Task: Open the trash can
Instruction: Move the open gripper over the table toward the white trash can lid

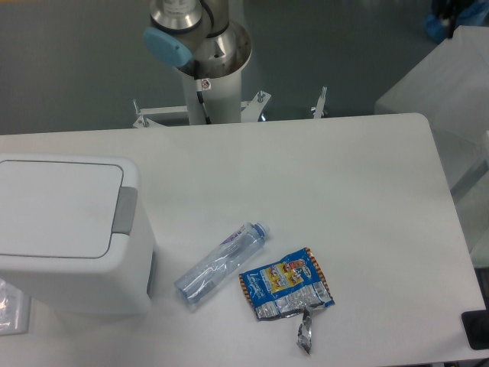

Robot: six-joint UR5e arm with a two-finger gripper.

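The trash can (69,237) is a large white boxy bin at the left of the table. Its flat white lid (53,208) lies shut, and a grey push tab (125,209) sits along the lid's right edge. Only the arm's base and lower joints (195,38) show at the top of the view. The gripper itself is out of view.
A clear plastic bottle (220,264) lies on its side just right of the bin. A crumpled snack wrapper (286,287) rests beside it. The white table (344,191) ends at the right near x 600. A grey cabinet (443,76) stands at the far right.
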